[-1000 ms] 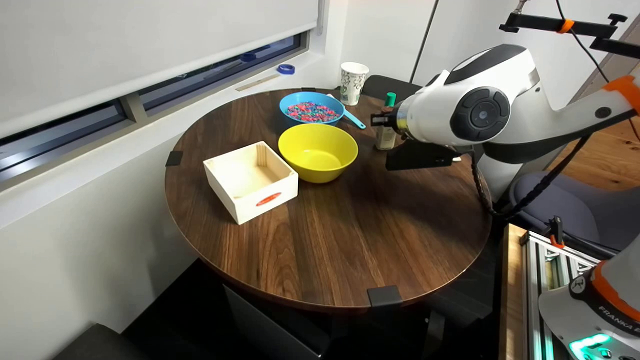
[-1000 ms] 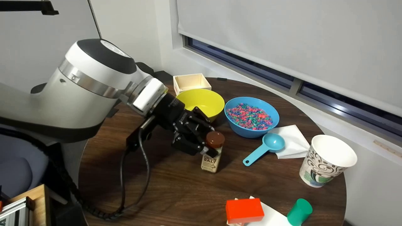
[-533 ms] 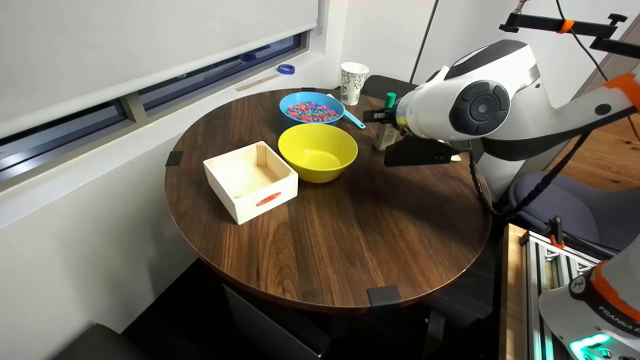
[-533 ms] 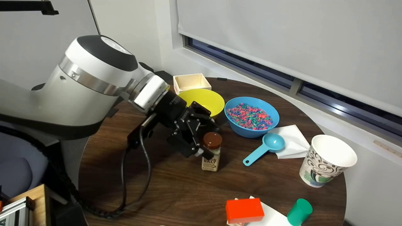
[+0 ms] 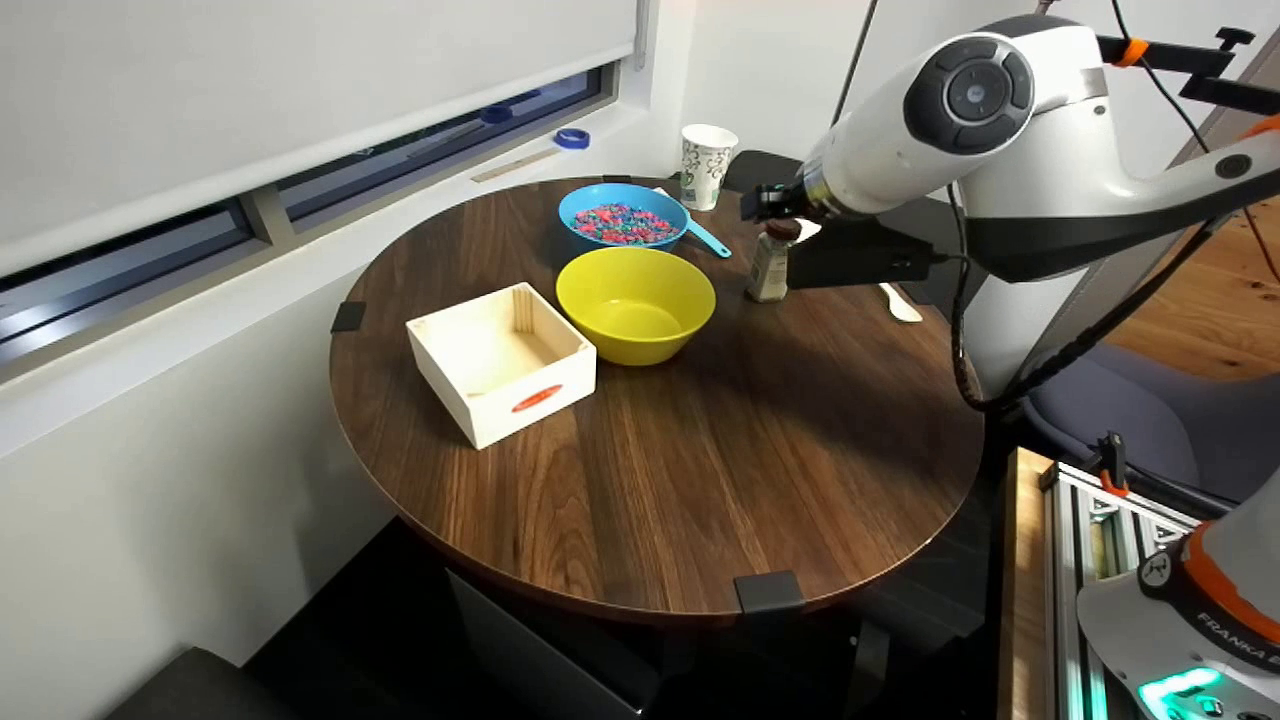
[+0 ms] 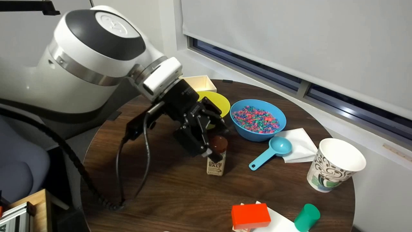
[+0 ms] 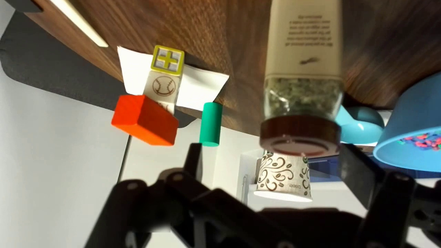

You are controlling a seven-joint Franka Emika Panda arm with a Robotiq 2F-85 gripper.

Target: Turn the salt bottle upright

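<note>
Can see the salt bottle standing upright on the table, with the reddish-brown cap uppermost in both exterior views and pointing down in the inverted wrist view. Can read ONION SALT on the pale label in an exterior view, and make out greenish flakes through the clear neck in the wrist view.

Find the fingers of the gripper spread apart, leaving a gap wider than the cap. In the wrist view, see the cap between the fingertips, well away from the one at picture left and just beside the one at picture right; cannot tell about contact there. In an exterior view, note the near finger crossing in front of the salt bottle just below the cap.

Farther out, find the yellow bowl near the salt bottle, with the box just beside on the far side from the bottle. Note also the blue bowl of small colored bits, the scoop overlapping the napkin, and the cup upright past the napkin. Well apart from these, spot the red block and green cylinder. Follow the arm down to the gripper.
</note>
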